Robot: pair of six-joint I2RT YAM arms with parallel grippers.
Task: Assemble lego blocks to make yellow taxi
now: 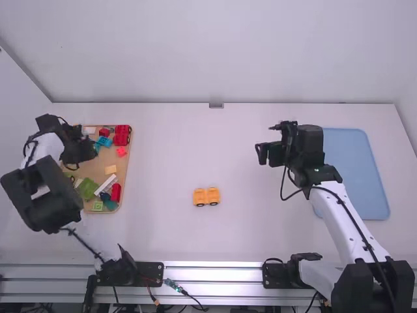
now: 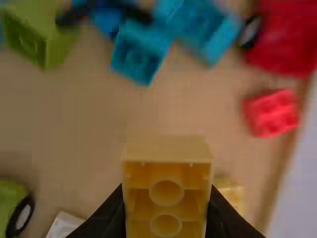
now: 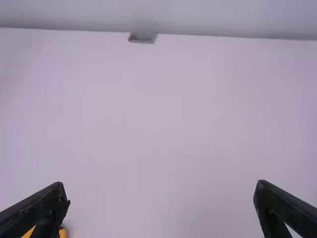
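High view, from where I stand: the left claw (image 1: pixel 79 151) hangs over the wooden tray (image 1: pixel 98 165) at the left of the white table (image 1: pixel 169 150). The left wrist view has it gripping a yellow block (image 2: pixel 167 198) between its two fingers, the hollow side with its round tubes turned to the camera.

Out on the table, between the two arms and nearer their bases, sits the yellow wheeled base (image 1: pixel 213 195), black wheels along its near side. A bit of it peeks in at a corner of the right wrist view, by one finger.

The right claw (image 1: pixel 267 140) is over the table just beside the blue tray (image 1: pixel 357 173), released, its fingers spread wide with nothing between them.

On the wooden tray there's a real jumble: a red wheeled block (image 1: pixel 122 135), a green block (image 1: pixel 86 188), a long white block (image 1: pixel 105 185), teal blocks (image 2: pixel 141 54), a small red brick (image 2: pixel 271 113) and, close by the held block, a small yellow brick (image 2: pixel 232 193).
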